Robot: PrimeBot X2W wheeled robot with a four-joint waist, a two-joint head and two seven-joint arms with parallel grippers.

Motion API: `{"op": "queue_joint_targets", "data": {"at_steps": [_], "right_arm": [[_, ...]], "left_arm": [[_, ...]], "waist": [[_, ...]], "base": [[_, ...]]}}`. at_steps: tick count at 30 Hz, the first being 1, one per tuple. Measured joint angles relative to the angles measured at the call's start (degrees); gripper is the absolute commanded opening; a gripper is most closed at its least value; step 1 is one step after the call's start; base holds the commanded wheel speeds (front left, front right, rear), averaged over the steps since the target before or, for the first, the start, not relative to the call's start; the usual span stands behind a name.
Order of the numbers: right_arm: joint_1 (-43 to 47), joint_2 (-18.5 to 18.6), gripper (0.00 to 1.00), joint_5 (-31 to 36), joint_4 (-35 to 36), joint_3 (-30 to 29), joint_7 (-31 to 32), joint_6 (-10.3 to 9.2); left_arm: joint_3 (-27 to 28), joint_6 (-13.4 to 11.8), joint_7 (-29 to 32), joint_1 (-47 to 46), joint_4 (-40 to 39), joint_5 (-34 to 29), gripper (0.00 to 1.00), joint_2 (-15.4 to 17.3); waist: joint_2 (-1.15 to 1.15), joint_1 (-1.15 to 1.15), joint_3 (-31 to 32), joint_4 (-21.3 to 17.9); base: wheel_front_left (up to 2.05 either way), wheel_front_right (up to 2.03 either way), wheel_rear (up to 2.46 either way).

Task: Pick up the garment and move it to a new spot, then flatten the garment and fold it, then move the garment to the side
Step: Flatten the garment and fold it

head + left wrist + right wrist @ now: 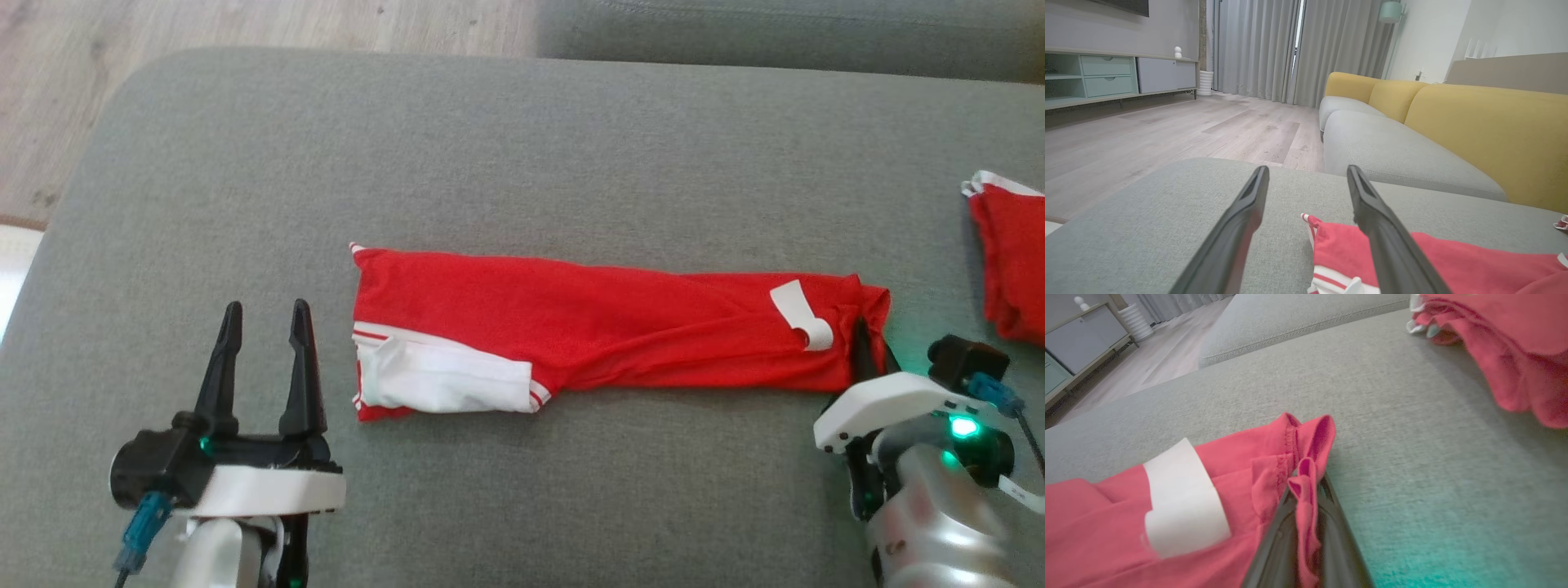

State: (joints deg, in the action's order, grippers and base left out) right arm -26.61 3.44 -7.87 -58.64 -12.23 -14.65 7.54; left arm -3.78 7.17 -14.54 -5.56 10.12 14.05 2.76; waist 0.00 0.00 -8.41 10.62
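Observation:
The garment (pixel 588 327) is red with white trim, folded into a long strip across the grey cushion (pixel 490 147). Its white-edged sleeve end lies at the left, and a white label (pixel 802 314) sits near the right end. My right gripper (pixel 865 339) is shut on the strip's right corner; in the right wrist view a fold of red cloth (pixel 1304 498) is pinched between the two dark fingers. My left gripper (pixel 263 314) stands open just left of the garment, touching nothing. In the left wrist view the garment (pixel 1339 249) lies beside the right finger.
A second red garment (pixel 1012 261) lies at the cushion's right edge, also in the right wrist view (pixel 1515 347). Wooden floor (pixel 122 73) lies beyond the cushion's left and far edges. A grey and yellow sofa (pixel 1453 122) stands behind.

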Motion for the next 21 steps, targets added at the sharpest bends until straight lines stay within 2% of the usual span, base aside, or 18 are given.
{"op": "queue_joint_targets", "data": {"at_steps": [5, 9, 12, 17, 21], "right_arm": [[0.8, -0.6, 0.0, 6.0, 1.9, -7.7, 0.0, 0.0], [1.8, 1.5, 0.0, 10.6, 5.5, -14.8, 0.0, 0.0], [1.9, 2.1, 0.0, 13.4, 7.7, -18.1, 0.3, 0.0], [1.8, 0.3, 0.0, 15.5, 10.5, -17.5, 2.2, 0.0], [1.4, -0.4, 0.0, 13.3, 12.5, -12.5, 3.8, 0.0]], "left_arm": [[0.0, 0.0, 0.0, 0.1, 0.0, 0.0, 1.0, 0.0], [0.0, 0.4, 0.0, 0.2, -0.1, 0.0, 1.0, 0.0], [0.1, 0.4, 0.0, 0.2, -0.1, 0.0, 1.0, 0.0], [0.0, 0.4, 0.0, 1.1, -0.1, 0.0, 1.0, 0.0], [-0.4, 0.4, 0.0, 1.5, 0.2, 0.0, 1.0, 0.0]], "waist": [[0.0, 0.0, 1.0, -1.0], [0.0, -0.01, 1.7, -1.7], [0.0, -0.01, 2.2, -2.1], [0.0, -0.01, 3.1, -2.5], [0.0, -0.01, 3.9, -2.2]], "base": [[0.0, 0.0, 0.0], [0.0, 0.0, 0.0], [0.0, 0.0, 0.0], [0.0, 0.0, 0.0], [0.0, 0.0, 0.0]]}}
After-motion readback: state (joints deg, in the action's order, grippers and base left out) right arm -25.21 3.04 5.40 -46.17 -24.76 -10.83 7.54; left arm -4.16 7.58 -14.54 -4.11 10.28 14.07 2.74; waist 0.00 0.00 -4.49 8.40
